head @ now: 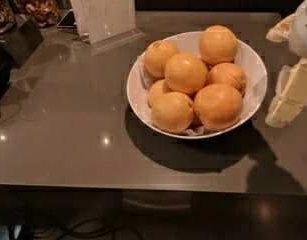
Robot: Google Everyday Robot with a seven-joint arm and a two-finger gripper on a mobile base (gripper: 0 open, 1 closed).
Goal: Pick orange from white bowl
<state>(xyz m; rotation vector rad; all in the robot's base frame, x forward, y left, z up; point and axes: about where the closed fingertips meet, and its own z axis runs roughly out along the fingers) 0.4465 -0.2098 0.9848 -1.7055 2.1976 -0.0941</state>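
The white bowl [253, 64] stands on the grey counter right of centre, lined with crumpled white paper and piled with several oranges. The orange [185, 73], large, round and evenly bright, lies on top in the middle of the pile. An orange with a greenish stem dimple [160, 57] is at the back left, and a yellower, bumpy one [172, 112] at the front. My gripper [288, 64] is at the right edge of the view, just outside the bowl's right rim. Its cream fingers [293, 91] are apart and hold nothing.
A clear acrylic sign holder [104, 11] stands at the back left of the bowl. Dark containers of dried food [35, 6] and a black box [18, 39] are at the far left. The counter's front edge [143, 186] runs below the bowl, with cables on the floor.
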